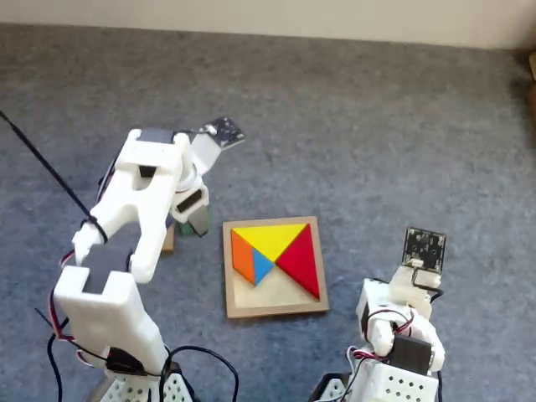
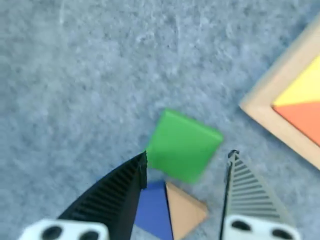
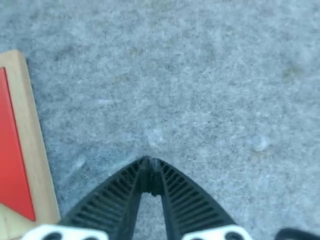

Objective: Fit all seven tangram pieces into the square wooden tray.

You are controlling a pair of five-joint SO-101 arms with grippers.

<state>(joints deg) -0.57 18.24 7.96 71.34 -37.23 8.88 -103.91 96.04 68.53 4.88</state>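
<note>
1. Sitting at lower centre of the high view, the tray (image 1: pixel 276 309) holds a yellow triangle (image 1: pixel 270 239), a red triangle (image 1: pixel 301 260), an orange piece (image 1: pixel 242 255) and a small blue triangle (image 1: pixel 262 266). Its lower strip is bare wood.
2. The left gripper (image 2: pixel 188 154) hangs just left of the tray in the high view, with its fingers spread over a green square (image 2: pixel 182 145) on the carpet (image 2: pixel 75 75).
3. A blue piece (image 2: pixel 154 210) and a tan piece (image 2: pixel 185 210) lie touching each other, just beside the green square.
4. The right gripper (image 3: pixel 151 161) is at the high view's lower right, fingers pressed together above carpet near the tray's rim.
</note>
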